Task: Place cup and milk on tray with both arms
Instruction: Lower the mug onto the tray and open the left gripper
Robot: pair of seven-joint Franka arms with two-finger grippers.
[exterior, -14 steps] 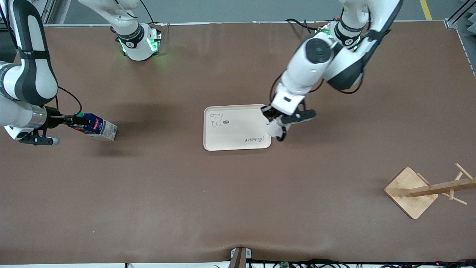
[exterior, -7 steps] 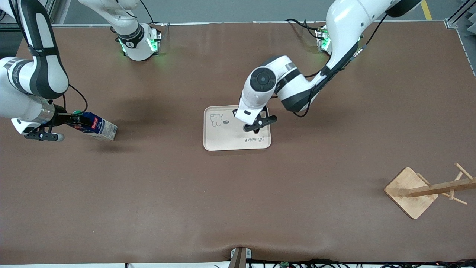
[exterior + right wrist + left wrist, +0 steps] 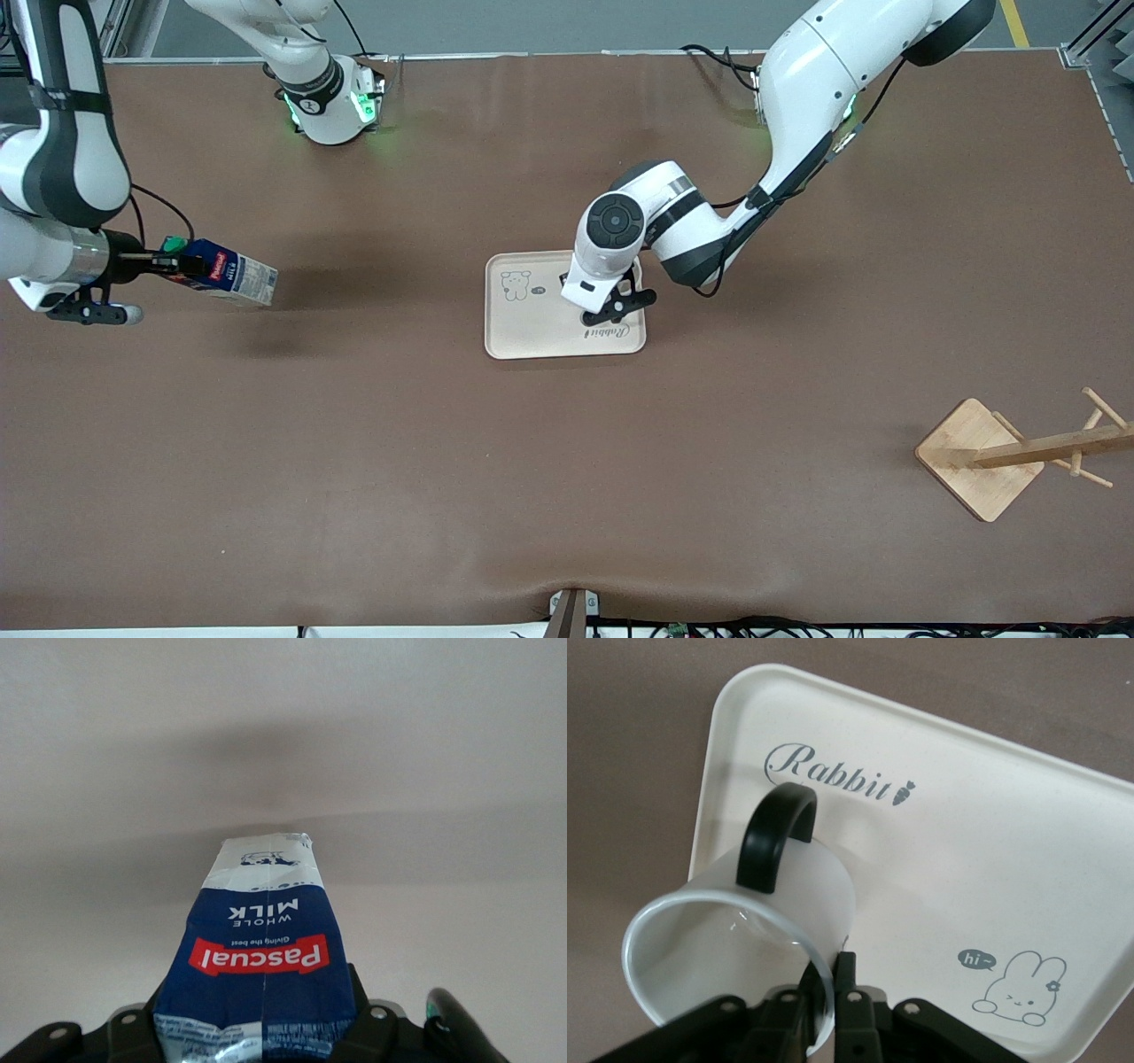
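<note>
Left gripper (image 3: 605, 306) clamped on the cup (image 3: 735, 943) rim, over the tray (image 3: 532, 332); right gripper (image 3: 168, 262) clamped on the milk (image 3: 226, 273).
Cup stands upright on the tray's "Rabbit" lettering end. Milk carton held upright, lifted over the table (image 3: 567, 461) at the right arm's end, well apart from the tray.

Brown matte surface (image 3: 567, 461), spanning the whole workspace, with a slight wrinkle along its edge nearest the front camera. Wooden rack (image 3: 1010, 454), standing on the surface toward the left arm's end, near the front camera; it consists of a square light-wood base and a post with short pegs. Black cables (image 3: 797, 627) run along the surface edge nearest the front camera. Grey floor (image 3: 567, 22) shows above the surface edge.
</note>
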